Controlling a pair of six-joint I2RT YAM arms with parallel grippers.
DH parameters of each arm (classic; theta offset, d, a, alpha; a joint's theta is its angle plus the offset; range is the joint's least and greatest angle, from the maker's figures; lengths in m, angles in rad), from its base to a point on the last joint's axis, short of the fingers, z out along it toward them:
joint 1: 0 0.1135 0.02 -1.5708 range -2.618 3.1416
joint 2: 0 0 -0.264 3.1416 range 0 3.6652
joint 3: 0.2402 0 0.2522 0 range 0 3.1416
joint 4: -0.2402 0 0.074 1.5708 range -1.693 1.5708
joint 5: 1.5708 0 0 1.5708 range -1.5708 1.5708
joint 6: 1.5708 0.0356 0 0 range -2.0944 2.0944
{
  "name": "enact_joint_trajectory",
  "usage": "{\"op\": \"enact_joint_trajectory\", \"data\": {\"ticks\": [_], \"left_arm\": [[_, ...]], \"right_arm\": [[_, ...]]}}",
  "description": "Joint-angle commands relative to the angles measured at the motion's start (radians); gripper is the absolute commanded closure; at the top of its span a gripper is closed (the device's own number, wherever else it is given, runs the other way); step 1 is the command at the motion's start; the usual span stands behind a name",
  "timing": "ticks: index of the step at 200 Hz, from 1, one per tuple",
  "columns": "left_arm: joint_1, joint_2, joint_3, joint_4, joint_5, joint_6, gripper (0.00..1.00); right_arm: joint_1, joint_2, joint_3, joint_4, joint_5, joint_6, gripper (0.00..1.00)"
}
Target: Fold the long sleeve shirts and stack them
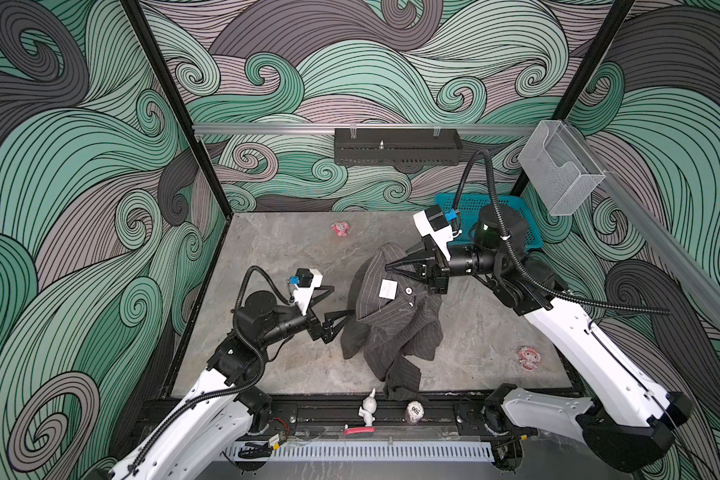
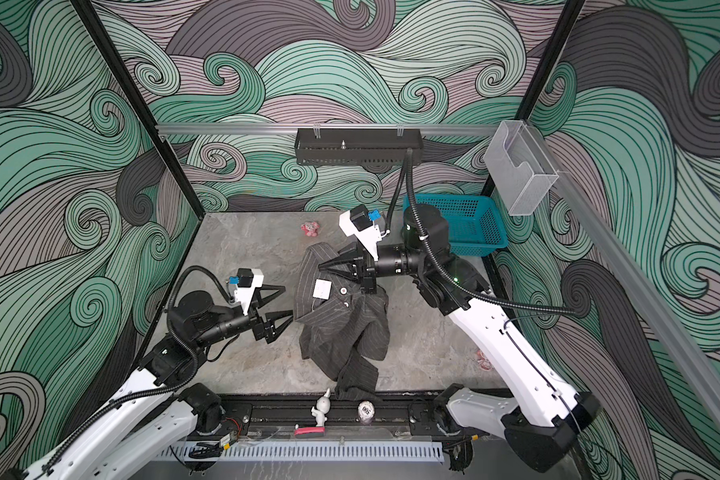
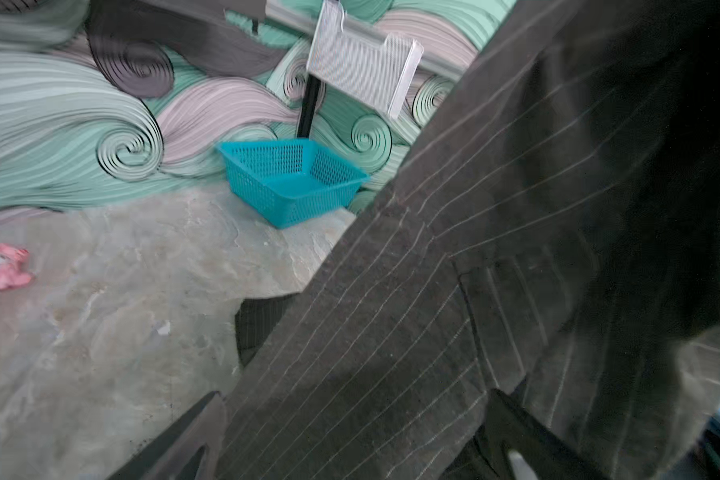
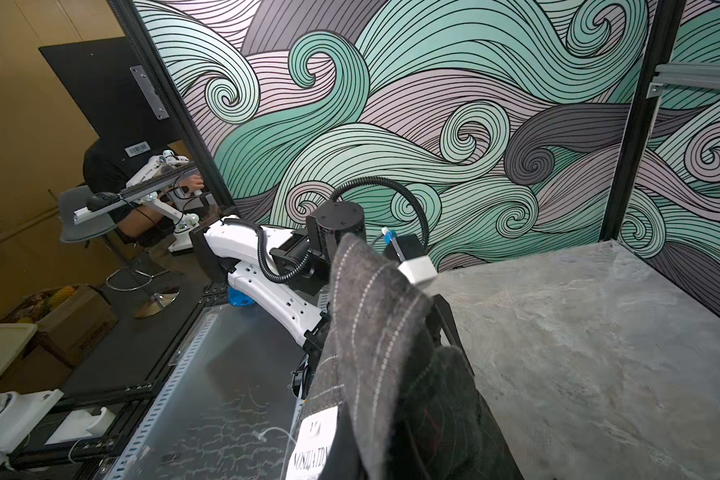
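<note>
Shirt [image 3: 433,311], judged soft, light and limp, hangs bunched onto the bench [image 1: 275,266] near the basket [image 3: 254,187], its top pinched in the closed right end effector [image 1: 388,268]; left end effector [image 1: 342,300] gapes at its edge. Best hold: shoulder seams.

Even soft light, left wrist view motion-blurred, wide-angle warp

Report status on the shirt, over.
Right gripper shut on shirt near collar; shirt bunched, unfolded. Left gripper open at its edge. Teal basket behind, not obstructing.
</note>
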Motion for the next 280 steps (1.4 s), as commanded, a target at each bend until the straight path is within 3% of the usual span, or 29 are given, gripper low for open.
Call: {"op": "enact_joint_trajectory", "data": {"ticks": [1, 53, 100, 124, 162, 203, 215, 227, 237, 251, 262, 280], "left_arm": [[-0.05, 0.066, 0.086, 0.008, -0.092, 0.014, 0.01], [-0.065, 0.05, 0.09, 0.058, -0.243, 0.087, 0.01], [-0.065, 0.126, 0.146, 0.086, -0.245, 0.155, 0.01], [-0.065, 0.167, 0.206, 0.08, -0.218, 0.212, 0.01], [-0.064, 0.256, 0.271, 0.074, -0.041, 0.265, 0.04], [-0.064, 0.278, 0.283, 0.048, 0.219, 0.235, 0.22], [-0.064, 0.272, 0.286, 0.031, 0.28, 0.228, 0.32], [-0.064, 0.264, 0.283, 0.018, 0.319, 0.219, 0.59], [-0.064, 0.255, 0.276, 0.016, 0.347, 0.217, 1.0], [-0.064, 0.251, 0.283, -0.018, 0.352, 0.224, 1.0], [-0.065, 0.252, 0.296, -0.058, 0.293, 0.22, 1.0], [-0.064, 0.253, 0.317, -0.129, 0.16, 0.224, 1.0]], "right_arm": [[-0.013, 0.011, 0.001, 0.08, -0.054, 0.035, 1.0], [-0.038, 0.018, 0.002, 0.075, -0.102, 0.04, 1.0], [-0.043, 0.019, -0.008, 0.066, -0.129, 0.038, 1.0], [-0.043, 0.019, -0.011, 0.058, -0.147, 0.036, 1.0], [-0.047, 0.021, -0.013, 0.033, -0.172, 0.017, 1.0], [-0.099, 0.026, -0.039, 0.054, -0.184, 0.038, 1.0], [-0.118, 0.03, -0.059, 0.089, -0.186, 0.065, 1.0], [-0.135, 0.037, -0.074, 0.11, -0.188, 0.081, 1.0], [-0.147, 0.048, -0.08, 0.125, -0.187, 0.096, 0.99], [-0.165, 0.064, -0.086, 0.139, -0.185, 0.112, 0.96], [-0.175, 0.075, -0.093, 0.151, -0.175, 0.123, 0.94], [-0.19, 0.089, -0.105, 0.158, -0.131, 0.132, 0.8]]}}
